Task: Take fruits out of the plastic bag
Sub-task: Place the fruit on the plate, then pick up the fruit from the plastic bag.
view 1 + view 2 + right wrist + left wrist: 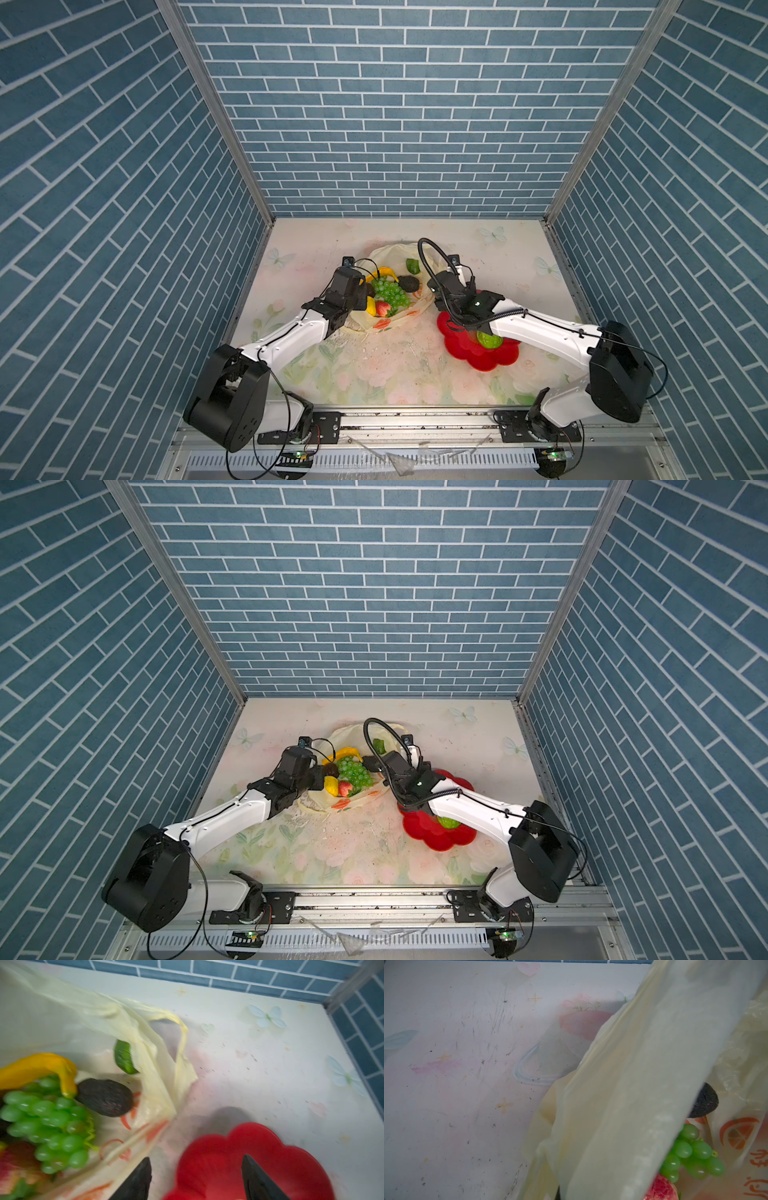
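1. Left arm (291,336): rises from the desk's (374,374) near-left corner, elbow out toward the left wall, with the forearm slanting inward and the wrist level at the bag's (392,252) left rim.
2. Left end effector (360,299): closed on the bag's rim. In the wrist view the cream film stretches taut close across the lens.
3. Right arm (540,328): reaches from the near-right corner, with the forearm crossing above the plate (486,359) and the wrist tipped down.
4. Right end effector (196,1158): jaws spread and empty, poised over the gap where the bag's right side meets the plate's rim.
5. The bag lies open at mid-desk, toward the far edge. It holds grapes (388,293), a banana (384,272), a strawberry (382,308), a lemon (371,306), a dark avocado (409,284) and a green avocado (412,265).
6. The red plate sits just right of the bag. A green citrus (489,340) rests on it, partly hidden under the right forearm.
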